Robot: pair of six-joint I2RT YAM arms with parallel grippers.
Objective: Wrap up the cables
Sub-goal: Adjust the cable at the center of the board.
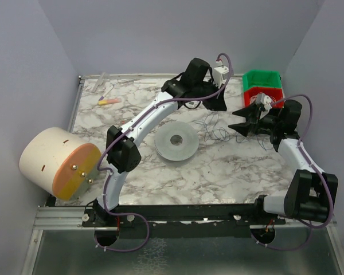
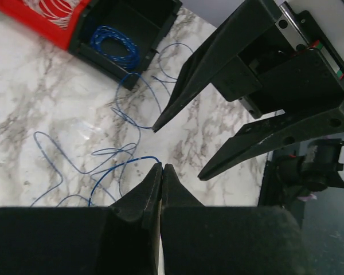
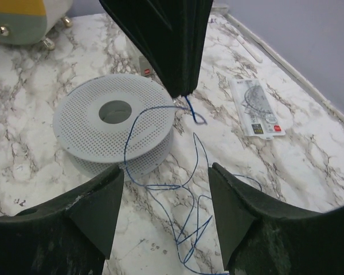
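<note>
I see my left pincer (image 2: 161,167) pinching the cables (image 3: 126,152) beside the spool (image 3: 83,123), my right pincer (image 3: 166,168) spread wide nearby.

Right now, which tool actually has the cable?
The left tool, jaws shut on the blue cable near the spool. The right tool stands open and empty.

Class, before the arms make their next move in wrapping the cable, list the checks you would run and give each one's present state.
1. Grip: left gripper shut on thin blue wire: ok.
2. Release: right gripper open: ok.
3. Target: white perforated plastic spool lying flat on marble table: ok.
4. Wire free of tangles: not ok, loose crossing loops.
5. Wire's free end located: cannot tell.
</note>
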